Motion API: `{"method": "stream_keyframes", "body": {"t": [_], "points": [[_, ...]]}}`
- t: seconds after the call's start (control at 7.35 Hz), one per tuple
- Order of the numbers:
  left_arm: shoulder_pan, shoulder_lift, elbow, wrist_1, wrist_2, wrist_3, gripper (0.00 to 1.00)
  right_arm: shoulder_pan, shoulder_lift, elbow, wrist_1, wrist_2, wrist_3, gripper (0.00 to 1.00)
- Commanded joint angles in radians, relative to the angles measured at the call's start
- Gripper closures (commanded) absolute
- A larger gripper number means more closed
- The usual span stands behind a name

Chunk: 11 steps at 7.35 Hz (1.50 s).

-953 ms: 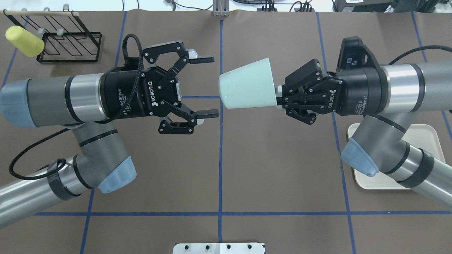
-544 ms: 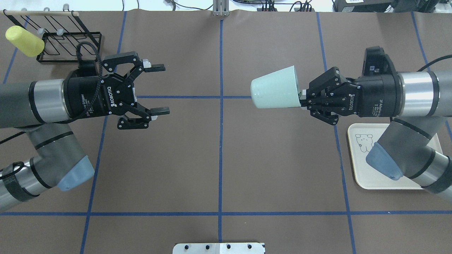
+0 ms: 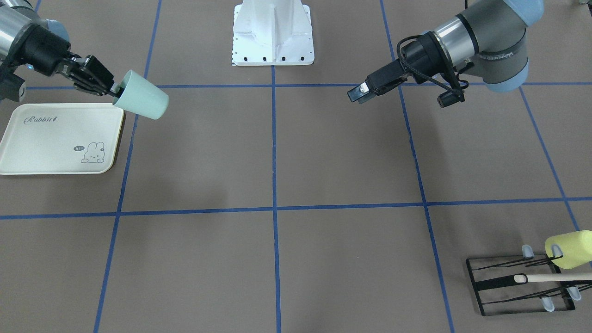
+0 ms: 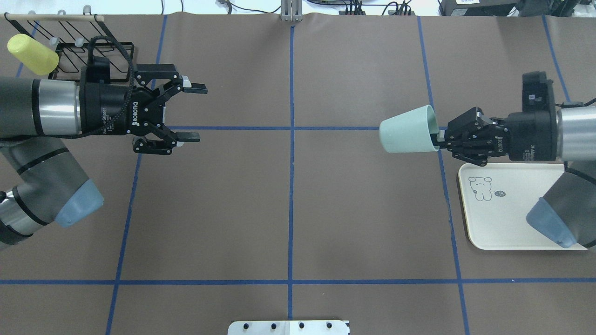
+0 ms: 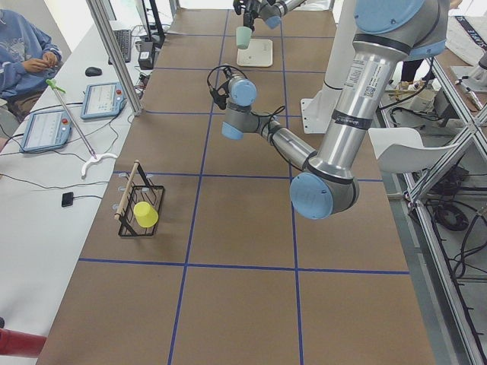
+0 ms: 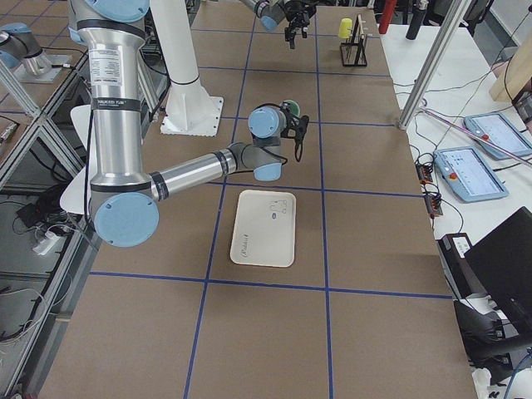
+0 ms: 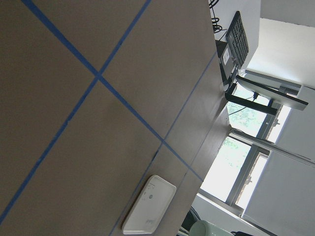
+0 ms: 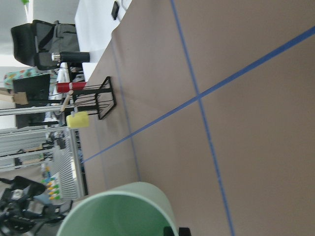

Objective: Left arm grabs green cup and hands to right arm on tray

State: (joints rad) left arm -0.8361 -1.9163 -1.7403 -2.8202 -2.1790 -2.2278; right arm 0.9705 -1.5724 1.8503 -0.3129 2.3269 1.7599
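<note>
1. My right gripper (image 4: 441, 136): jaws clamped on the rim of the green cup (image 4: 409, 129). 1 finger shows inside the mouth.
2. Cup position: directly ahead of my right fingertips, held in the air over the table (image 4: 233, 209), touching nothing but those fingers.
3. Cup axis: the long axis slants down toward the base, in line with my right jaws. The open mouth faces back at the jaws. The closed base points away from them, toward my left gripper (image 4: 198, 112). In the front-facing view the base sits a little lower than the rim.
4. My left gripper: jaws apart, nothing between them. The tips point toward the cup's base, well apart from it.
5. The tray (image 4: 507, 223) lies flat on the table, below my right jaws and off to their side. The cup does not touch it.
6. Writing: "ROBOTIQ" in white on both gripper bodies, and "Gripper" on the left one. "Rabbit" in script on the tray, with a bunny drawing and a small "hi" bubble. Smaller lettering is too fine to read.
7. A yellow-green cup (image 4: 32, 54) lies on its side on a black wire rack (image 3: 492, 283), behind my left jaws.
</note>
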Motion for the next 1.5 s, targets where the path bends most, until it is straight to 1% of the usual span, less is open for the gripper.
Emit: {"method": "stream_keyframes", "body": {"t": [0.0,0.14,0.27,0.41,0.54,0.68,0.82,0.95,1.09,1.22,1.36], "points": [[-0.018,0.003,-0.002,0.138,-0.018,0.081,0.0,0.099,-0.064,0.003,-0.246,0.111,-0.318,1.0],[-0.021,-0.001,-0.01,0.216,-0.037,0.129,0.0,0.103,-0.09,0.003,-0.37,0.1,-0.509,1.0],[-0.024,-0.003,-0.033,0.293,-0.039,0.175,0.0,0.114,-0.09,0.006,-0.506,0.1,-0.657,1.0],[-0.024,-0.004,-0.048,0.333,-0.039,0.184,0.0,0.117,-0.107,0.007,-0.606,0.1,-0.759,1.0],[-0.026,-0.004,-0.053,0.359,-0.039,0.184,0.0,0.131,-0.154,0.019,-0.659,0.089,-0.854,1.0],[-0.026,-0.001,-0.058,0.361,-0.039,0.184,0.0,0.131,-0.169,0.02,-0.722,0.062,-0.891,1.0],[-0.024,-0.004,-0.061,0.363,-0.039,0.184,0.0,0.129,-0.175,0.021,-0.803,0.043,-0.971,1.0],[-0.023,-0.004,-0.068,0.364,-0.039,0.184,0.0,0.129,-0.193,0.027,-0.839,0.023,-1.008,1.0],[-0.021,-0.006,-0.085,0.396,-0.039,0.184,0.0,0.12,-0.21,0.026,-0.841,-0.015,-1.011,1.0],[-0.02,-0.009,-0.1,0.424,-0.039,0.184,0.0,0.113,-0.216,0.024,-0.842,-0.018,-1.017,1.0],[-0.02,-0.009,-0.102,0.424,-0.039,0.184,0.0,0.109,-0.224,0.024,-0.842,-0.026,-1.017,1.0]]}}
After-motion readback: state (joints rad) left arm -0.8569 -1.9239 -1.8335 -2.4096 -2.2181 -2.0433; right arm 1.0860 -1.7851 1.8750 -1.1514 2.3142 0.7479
